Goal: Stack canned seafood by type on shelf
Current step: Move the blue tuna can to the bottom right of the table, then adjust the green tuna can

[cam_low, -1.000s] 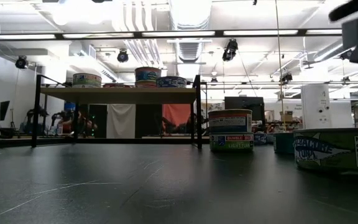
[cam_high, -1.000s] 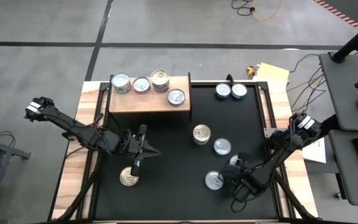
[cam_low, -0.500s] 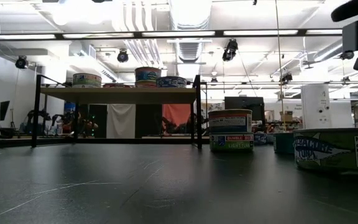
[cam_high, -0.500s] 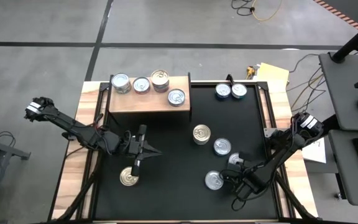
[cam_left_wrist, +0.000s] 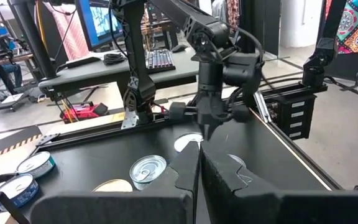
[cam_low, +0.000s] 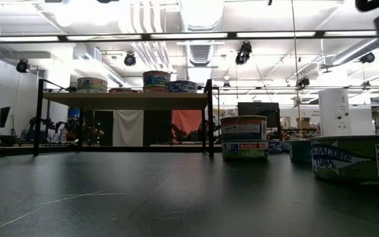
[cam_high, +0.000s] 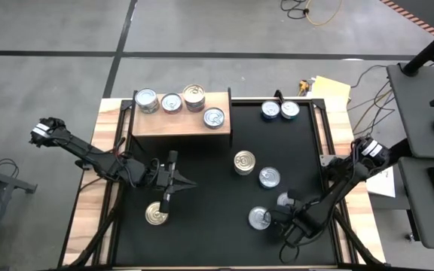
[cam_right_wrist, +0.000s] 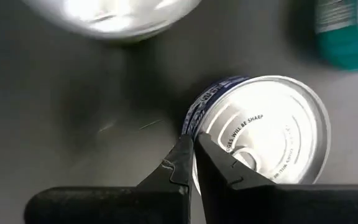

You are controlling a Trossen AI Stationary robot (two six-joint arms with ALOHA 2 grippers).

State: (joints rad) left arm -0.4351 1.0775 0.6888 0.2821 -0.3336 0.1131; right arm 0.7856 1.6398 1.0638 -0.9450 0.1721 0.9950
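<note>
Tin (cam_right_wrist: 260,134) upright – lid skyward | right claw (cam_right_wrist: 193,163) closed above, empty | left claw (cam_left_wrist: 199,180) together

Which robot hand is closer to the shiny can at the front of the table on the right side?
The right gripper, shut, hangs right beside that silver can. The left gripper, also shut, is far across the black table.
</note>
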